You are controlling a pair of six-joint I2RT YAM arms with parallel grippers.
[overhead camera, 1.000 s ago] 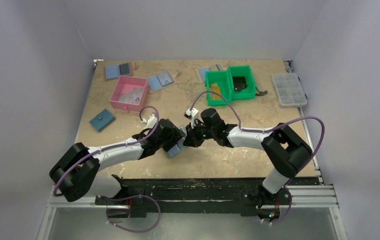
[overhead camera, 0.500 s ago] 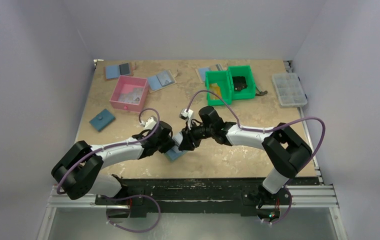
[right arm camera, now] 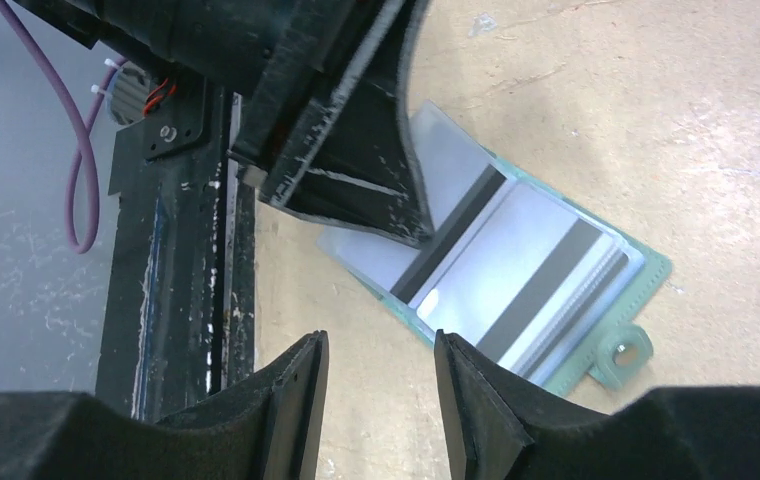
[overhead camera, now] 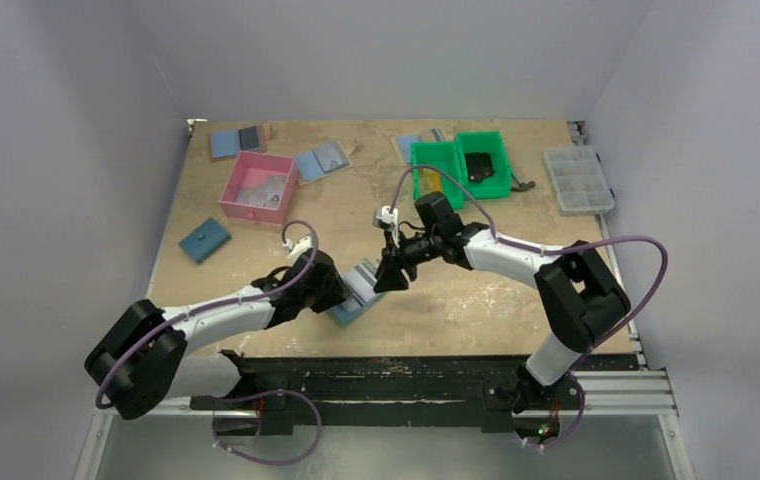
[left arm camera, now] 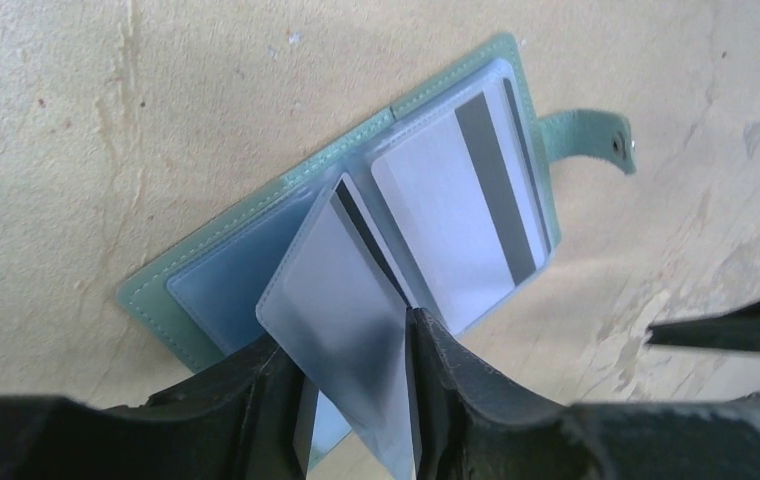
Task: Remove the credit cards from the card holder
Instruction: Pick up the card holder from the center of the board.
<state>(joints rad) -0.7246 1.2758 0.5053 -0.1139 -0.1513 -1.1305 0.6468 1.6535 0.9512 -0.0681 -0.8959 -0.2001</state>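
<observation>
Your left gripper [left arm camera: 351, 352] is partly open around a clear sleeve [left arm camera: 341, 290] of the card holder [overhead camera: 358, 292], with that page tilted up from the rest. The holder lies open on the table [overhead camera: 476, 310] near its front edge, between your two arms. The credit cards [left arm camera: 461, 215], showing pale faces with dark stripes, sit inside its sleeves. Your right gripper [right arm camera: 381, 365] hovers just beside the holder, released, with nothing between its fingers.
</observation>
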